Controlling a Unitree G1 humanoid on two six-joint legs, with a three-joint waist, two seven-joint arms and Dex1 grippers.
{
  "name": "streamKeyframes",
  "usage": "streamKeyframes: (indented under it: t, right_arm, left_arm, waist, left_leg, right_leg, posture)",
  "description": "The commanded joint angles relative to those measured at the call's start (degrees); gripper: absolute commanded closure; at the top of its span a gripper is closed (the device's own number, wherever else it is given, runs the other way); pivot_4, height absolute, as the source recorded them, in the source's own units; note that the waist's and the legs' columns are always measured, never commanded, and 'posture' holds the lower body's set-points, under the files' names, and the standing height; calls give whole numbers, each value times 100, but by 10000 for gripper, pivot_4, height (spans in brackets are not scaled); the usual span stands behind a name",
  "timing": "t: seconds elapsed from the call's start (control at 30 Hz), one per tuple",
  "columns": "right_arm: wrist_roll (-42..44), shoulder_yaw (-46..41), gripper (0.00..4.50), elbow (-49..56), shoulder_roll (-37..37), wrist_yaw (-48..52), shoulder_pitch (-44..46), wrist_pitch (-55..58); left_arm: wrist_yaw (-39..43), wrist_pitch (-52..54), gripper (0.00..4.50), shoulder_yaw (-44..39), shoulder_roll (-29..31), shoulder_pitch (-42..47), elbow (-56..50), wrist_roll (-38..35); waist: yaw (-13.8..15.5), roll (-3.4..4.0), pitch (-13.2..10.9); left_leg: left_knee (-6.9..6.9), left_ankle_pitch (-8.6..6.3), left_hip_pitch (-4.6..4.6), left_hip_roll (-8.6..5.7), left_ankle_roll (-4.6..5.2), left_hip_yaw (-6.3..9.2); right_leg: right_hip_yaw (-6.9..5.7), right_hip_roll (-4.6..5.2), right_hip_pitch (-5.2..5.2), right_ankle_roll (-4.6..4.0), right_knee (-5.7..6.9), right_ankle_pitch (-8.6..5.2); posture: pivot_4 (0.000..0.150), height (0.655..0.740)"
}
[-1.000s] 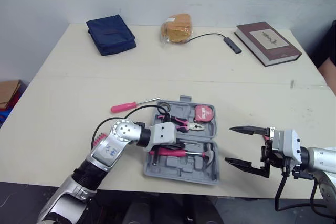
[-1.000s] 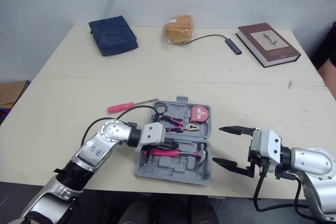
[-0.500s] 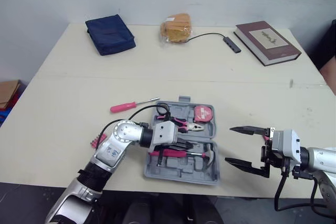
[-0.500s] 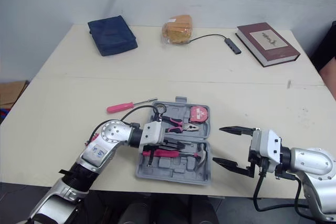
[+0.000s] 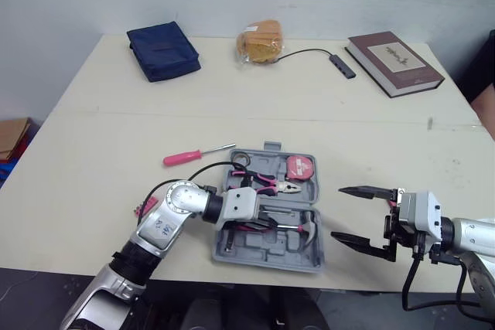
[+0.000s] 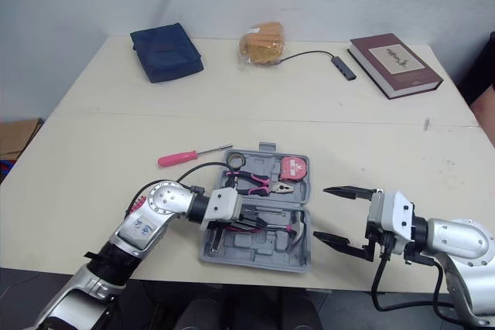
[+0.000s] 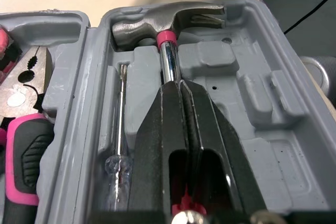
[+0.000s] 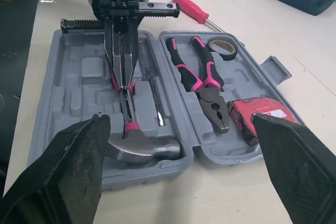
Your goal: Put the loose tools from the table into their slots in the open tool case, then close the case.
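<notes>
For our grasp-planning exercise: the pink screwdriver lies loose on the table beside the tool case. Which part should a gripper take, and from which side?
Probably the thick pink handle of the screwdriver, from straight above, pinching across it. It lies flat on the table, so nothing fits beneath it, and the thin shaft pointing toward the case offers little hold.

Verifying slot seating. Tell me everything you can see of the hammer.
The hammer has a steel claw head, chromed shaft, pink collar under the head and pink grip. It lies along its moulded recess in the near half of the grey tool case, head toward the robot's right. The left pincer is shut empty over its shaft. A thin clear-handled screwdriver lies parallel beside it.
</notes>
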State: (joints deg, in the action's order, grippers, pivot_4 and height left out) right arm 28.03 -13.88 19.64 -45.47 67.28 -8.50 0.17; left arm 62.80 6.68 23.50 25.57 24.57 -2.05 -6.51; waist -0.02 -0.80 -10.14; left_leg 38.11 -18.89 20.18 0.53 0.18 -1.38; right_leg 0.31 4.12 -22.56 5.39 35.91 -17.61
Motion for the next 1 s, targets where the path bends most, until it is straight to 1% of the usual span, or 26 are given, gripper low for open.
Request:
streamKeyframes:
  t: [0.03,0.13,0.2,0.33,0.43,0.53,0.73,0.87,0.9,0.97,1.0]
  right_arm:
    - [13,-21,0,27,26,-36,17,-63]
    - [5,-20,0,27,31,-50,22,-60]
    - [-10,-45,0,39,42,-89,-15,-60]
    - [-12,-186,0,31,45,-263,-52,-21]
    - [-21,-183,0,17,32,-332,-86,-3]
    - [-26,-190,0,41,15,-399,-118,11]
    - [-69,-326,0,-29,-26,-430,-225,-70]
    - [-104,-340,0,-81,-21,-424,-193,-119]
    - [-107,-337,0,-85,-12,-423,-185,-129]
    - [-115,-329,0,-93,0,-419,-173,-143]
    - [-117,-326,0,-95,5,-419,-165,-142]
  left_arm:
    - [-91,204,44857,116,70,-8,103,265]
    - [-69,282,44857,178,123,-15,112,311]
    - [-245,353,44857,255,166,8,208,567]
    - [-248,757,44857,465,132,141,313,664]
    - [-165,704,44857,818,179,243,492,960]
    - [-149,590,44857,950,145,286,647,1068]
    - [-382,322,44857,828,-93,218,727,995]
    - [-482,-260,44857,479,-206,161,895,735]
    - [-421,-540,44857,336,-277,135,899,539]
    - [-579,-401,44857,-109,-544,123,789,48]
    - [-481,-439,44857,-233,-577,135,725,-135]
  waist:
    - [0,0,0]
    - [-2,1,1]
    - [-1,1,1]
    - [0,6,14]
    - [3,5,17]
    - [4,8,27]
    - [18,1,52]
    - [16,1,52]
    - [15,1,52]
    - [12,4,51]
    - [6,3,45]
  left_leg:
    - [0,0,-1,0,0,0]
    - [0,0,-3,0,0,0]
    - [0,0,-4,0,0,1]
    - [0,0,-8,-1,0,2]
    - [0,0,-9,-2,1,3]
    - [-3,-1,-9,-2,1,3]
    - [-3,-2,-10,-2,4,6]
    - [-4,-4,-9,-3,6,8]
    - [-4,-4,-9,-3,6,8]
    - [-4,-4,-9,-3,6,8]
    - [-4,-4,-6,-3,6,8]
  right_leg:
    - [0,0,1,0,0,0]
    - [0,1,4,0,0,0]
    - [0,1,5,0,0,0]
    - [-1,3,13,0,-2,0]
    - [-2,3,14,0,-2,0]
    - [-1,4,15,0,-6,0]
    - [-3,9,20,0,-12,0]
    - [-4,12,19,0,-16,0]
    - [-5,12,19,0,-15,0]
    - [-6,14,18,0,-15,0]
    - [-6,16,15,0,-15,0]
  posture:
    - [1500,7400]
    - [1500,7400]
    - [1500,7400]
    - [1500,7400]
    - [1500,7400]
    - [1500,7400]
    - [1500,7400]
    - [1500,7400]
    - [1500,7400]
    - [1500,7400]
    - [1500,7400]
